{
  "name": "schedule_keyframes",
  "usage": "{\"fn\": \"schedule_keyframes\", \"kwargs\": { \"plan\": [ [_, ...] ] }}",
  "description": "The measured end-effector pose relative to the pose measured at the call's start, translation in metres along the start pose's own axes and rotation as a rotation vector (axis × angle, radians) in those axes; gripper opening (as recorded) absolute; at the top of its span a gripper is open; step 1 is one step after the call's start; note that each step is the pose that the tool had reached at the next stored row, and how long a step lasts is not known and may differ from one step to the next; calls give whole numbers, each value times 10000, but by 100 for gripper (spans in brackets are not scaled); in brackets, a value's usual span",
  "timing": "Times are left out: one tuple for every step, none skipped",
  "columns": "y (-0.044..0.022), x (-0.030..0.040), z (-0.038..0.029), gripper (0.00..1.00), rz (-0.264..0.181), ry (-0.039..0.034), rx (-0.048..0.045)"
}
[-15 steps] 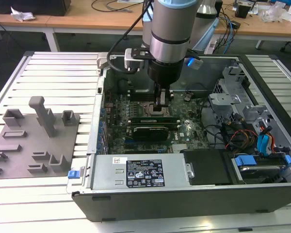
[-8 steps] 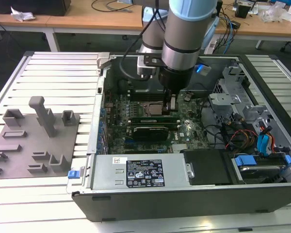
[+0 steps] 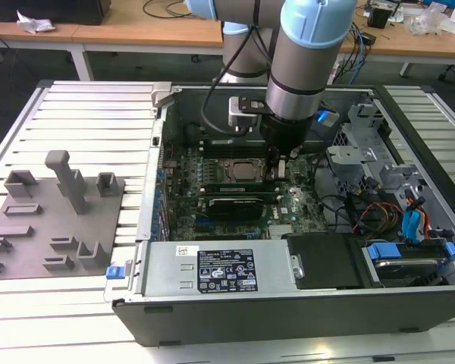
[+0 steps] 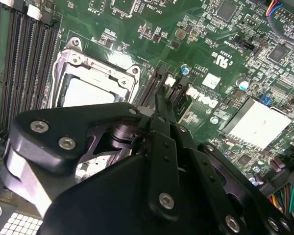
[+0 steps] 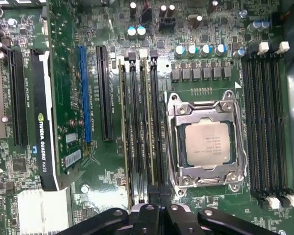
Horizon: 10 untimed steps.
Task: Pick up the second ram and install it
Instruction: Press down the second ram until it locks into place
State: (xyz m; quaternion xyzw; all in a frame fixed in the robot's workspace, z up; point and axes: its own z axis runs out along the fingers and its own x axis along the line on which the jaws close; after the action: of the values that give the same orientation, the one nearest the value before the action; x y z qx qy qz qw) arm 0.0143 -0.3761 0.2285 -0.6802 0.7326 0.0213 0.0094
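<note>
In the first wrist view the second ram (image 5: 146,122) is a thin green stick standing on edge in a slot just beside the CPU socket (image 5: 206,142). Another stick (image 5: 124,122) sits two slots over. My gripper (image 5: 149,200) is shut, its fingers together over the near end of the second ram; contact is hidden by the black links. In the second wrist view the closed fingertips (image 4: 160,100) point down at those slots next to the socket (image 4: 88,90). In the exterior view my gripper (image 3: 277,163) is low inside the open computer case, next to the socket (image 3: 239,171).
A black graphics card (image 5: 41,122) stands in a slot beyond the ram slots, also seen as the graphics card (image 3: 231,203). Several bare ram slots (image 5: 267,122) lie on the socket's other side. A grey fixture plate (image 3: 53,220) with blocks lies at the exterior view's left. Cables (image 3: 379,208) crowd the case's right.
</note>
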Motion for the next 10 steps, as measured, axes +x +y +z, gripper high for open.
{"fn": "schedule_keyframes", "kwargs": {
  "plan": [
    [0,0,-3,11,-1,-11,2],
    [0,-3,-45,11,-3,-23,12],
    [6,-1,-58,11,-3,-14,16],
    [20,-1,-59,11,-4,-21,29],
    [97,6,-59,11,-5,-24,52],
    [181,12,-58,11,-4,-24,64],
    [244,16,-57,11,-5,-24,71],
    [324,23,-56,11,-6,-23,76],
    [419,30,-54,11,-4,-25,84],
    [507,36,-52,11,-5,-26,90]
  ]
}}
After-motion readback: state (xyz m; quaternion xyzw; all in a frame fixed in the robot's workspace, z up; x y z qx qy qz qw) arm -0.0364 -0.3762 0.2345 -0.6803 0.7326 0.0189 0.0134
